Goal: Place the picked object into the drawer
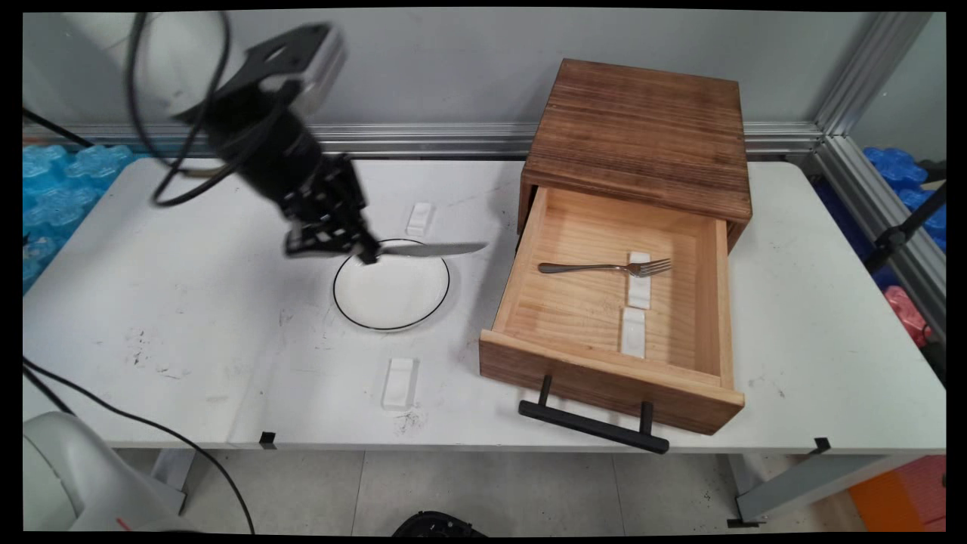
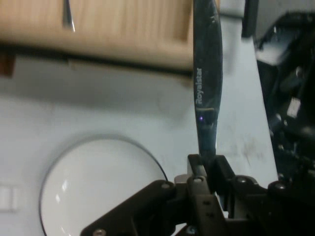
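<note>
My black gripper (image 1: 368,253) is shut on the handle of a steel knife (image 1: 434,248), held level above the table with its blade pointing right toward the drawer. In the hand view the knife (image 2: 206,88) rises straight from the closed gripper (image 2: 206,164). Just below it sits a white plate with a black rim (image 1: 391,295), seen in the hand view as the plate (image 2: 98,191) at lower left. To the right stands a wooden box (image 1: 642,136) with its drawer (image 1: 529,264) pulled open. A fork (image 1: 604,267) lies inside, its tines resting on a white block (image 1: 639,279).
Small white blocks lie on the table behind the plate (image 1: 419,218) and in front of it (image 1: 398,382); two more sit in the drawer. The drawer's black handle (image 1: 593,427) juts toward the table's front edge. Blue material lies beyond the table's left end (image 1: 53,189).
</note>
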Available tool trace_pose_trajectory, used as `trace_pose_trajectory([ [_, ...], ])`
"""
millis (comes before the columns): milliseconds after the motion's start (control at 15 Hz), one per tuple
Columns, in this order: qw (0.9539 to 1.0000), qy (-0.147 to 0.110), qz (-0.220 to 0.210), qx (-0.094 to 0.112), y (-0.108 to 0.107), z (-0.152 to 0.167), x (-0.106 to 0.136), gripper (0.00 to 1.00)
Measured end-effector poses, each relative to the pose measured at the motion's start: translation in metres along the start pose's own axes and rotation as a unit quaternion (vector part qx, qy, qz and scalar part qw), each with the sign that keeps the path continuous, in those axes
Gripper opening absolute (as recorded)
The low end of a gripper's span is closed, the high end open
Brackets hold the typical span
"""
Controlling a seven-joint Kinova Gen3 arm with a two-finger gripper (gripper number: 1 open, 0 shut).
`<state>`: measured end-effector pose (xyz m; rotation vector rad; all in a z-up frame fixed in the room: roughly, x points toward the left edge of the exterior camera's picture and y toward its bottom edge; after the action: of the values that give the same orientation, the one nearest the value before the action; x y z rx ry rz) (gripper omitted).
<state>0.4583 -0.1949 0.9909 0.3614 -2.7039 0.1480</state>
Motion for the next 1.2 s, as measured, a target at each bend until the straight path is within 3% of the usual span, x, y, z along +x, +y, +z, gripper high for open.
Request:
trace_pose_trajectory([
  [400, 0.9995, 0.012, -0.008, 0.028, -0.015, 0.024, 0.096, 0.00],
  [733, 0.9988, 0.010, -0.019, 0.043, -0.027, 0.071, 0.166, 0.00],
  [1200, 0.9988, -0.010, -0.022, 0.042, -0.041, 0.149, 0.223, 0.00],
])
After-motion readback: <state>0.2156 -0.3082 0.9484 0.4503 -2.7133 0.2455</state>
